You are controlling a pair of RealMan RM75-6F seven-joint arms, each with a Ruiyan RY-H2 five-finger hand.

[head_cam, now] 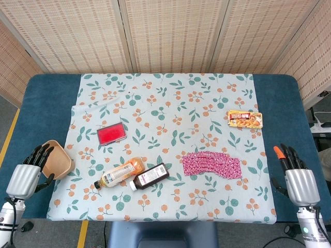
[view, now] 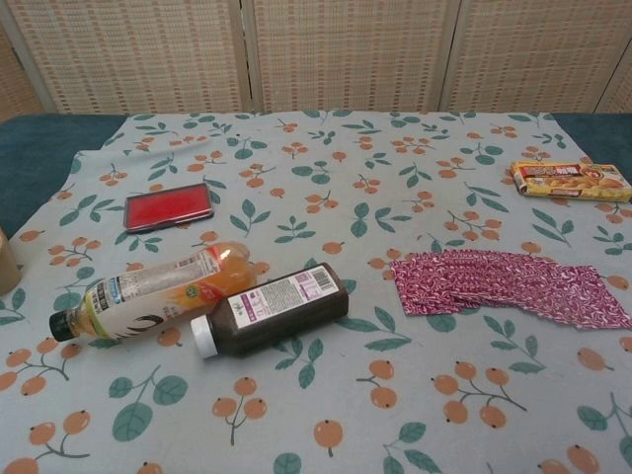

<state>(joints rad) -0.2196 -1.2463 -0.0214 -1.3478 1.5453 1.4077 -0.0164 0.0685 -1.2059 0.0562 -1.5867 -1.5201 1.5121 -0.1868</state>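
Two bottles lying side by side, orange juice bottle and dark brown syrup bottle, mid-front on the floral-clothed surface; left hand, fingers apart and holding nothing, touches a shallow tan wooden bowl; right hand spread, unladen, well apart from everything.

Lying on the desk around the dark bottle: juice bottle touching its left, tin behind-left, bowl far left, sachets right, snack box behind-right.
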